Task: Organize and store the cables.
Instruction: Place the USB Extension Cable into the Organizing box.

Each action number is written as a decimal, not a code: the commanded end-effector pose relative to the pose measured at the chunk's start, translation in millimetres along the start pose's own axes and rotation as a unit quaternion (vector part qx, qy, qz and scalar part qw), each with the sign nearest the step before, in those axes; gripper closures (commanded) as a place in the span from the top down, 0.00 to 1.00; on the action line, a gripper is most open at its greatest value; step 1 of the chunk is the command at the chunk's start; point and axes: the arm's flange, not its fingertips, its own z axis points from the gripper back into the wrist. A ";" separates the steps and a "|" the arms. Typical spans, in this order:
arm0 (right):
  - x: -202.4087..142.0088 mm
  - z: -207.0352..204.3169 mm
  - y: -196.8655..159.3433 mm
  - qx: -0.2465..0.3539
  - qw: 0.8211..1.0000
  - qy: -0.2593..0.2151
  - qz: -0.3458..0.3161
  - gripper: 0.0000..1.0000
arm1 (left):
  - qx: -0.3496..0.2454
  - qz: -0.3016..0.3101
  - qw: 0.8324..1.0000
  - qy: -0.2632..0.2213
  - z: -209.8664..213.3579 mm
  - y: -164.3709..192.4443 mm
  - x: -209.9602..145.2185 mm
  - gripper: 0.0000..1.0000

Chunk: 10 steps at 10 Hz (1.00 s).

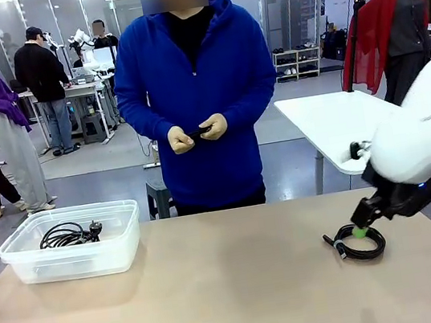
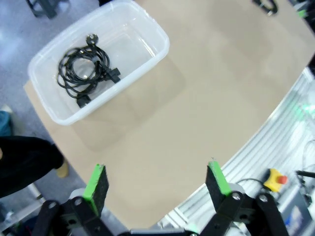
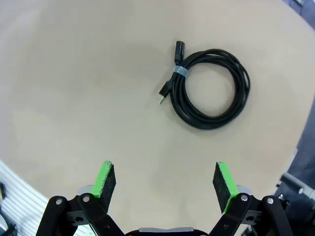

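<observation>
A coiled black cable (image 1: 353, 254) with a pale tie lies on the table at the right, and it appears again as the cable (image 3: 176, 91) ahead of the open fingers. My right gripper (image 1: 361, 230) hangs well above the table; the right gripper (image 3: 163, 181) is open and holds nothing. Another black cable (image 1: 66, 234) with a chunky plug lies inside the clear plastic bin (image 1: 73, 264) at the left. My left gripper (image 2: 156, 182) is open and empty, high over the table with the bin (image 2: 165, 46) and its cable (image 2: 83, 73) ahead. The far-side person holds a small black item (image 1: 200, 132) in both hands.
The tan table (image 1: 219, 291) stretches bare between the bin and the loose coil. A white table (image 1: 332, 124) stands behind at the right. An aluminium frame with a red stop button (image 2: 276, 179) runs along my side of the table.
</observation>
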 end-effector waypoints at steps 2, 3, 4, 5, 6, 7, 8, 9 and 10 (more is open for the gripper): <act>33.6 -33.8 0.1 -0.032 0.997 0.020 -0.073 1.00 | 0.002 0.002 1.000 0.001 1.3 0.3 -0.5 1.00; 38.0 -41.2 -0.9 -0.033 0.996 0.025 -0.082 1.00 | 0.002 0.002 1.000 0.001 1.3 0.3 -0.5 1.00; 41.7 -48.0 0.8 -0.040 0.995 0.035 -0.084 1.00 | 0.002 0.002 1.000 0.001 1.3 0.3 -0.5 1.00; 48.4 -58.3 1.1 -0.050 0.994 0.040 -0.088 1.00 | 0.002 0.002 1.000 0.001 1.3 0.3 -0.5 1.00; 47.9 -60.9 6.9 -0.045 0.993 0.051 -0.093 1.00 | 0.002 0.002 1.000 0.001 1.3 0.3 -0.5 1.00; 53.6 -68.3 5.8 -0.055 0.992 0.050 -0.100 1.00 | 0.002 0.002 1.000 0.001 1.3 0.3 -0.5 1.00; 56.5 -74.7 5.9 -0.059 0.991 0.055 -0.107 1.00 | 0.002 0.002 1.000 0.001 1.3 0.3 -0.5 1.00; 60.0 -80.5 5.2 -0.056 0.990 0.063 -0.110 1.00 | 0.002 0.002 1.000 0.001 1.3 0.3 -0.5 1.00; 62.8 -88.3 5.8 -0.059 0.989 0.071 -0.113 1.00 | 0.002 0.002 1.000 0.001 1.3 0.3 -0.5 1.00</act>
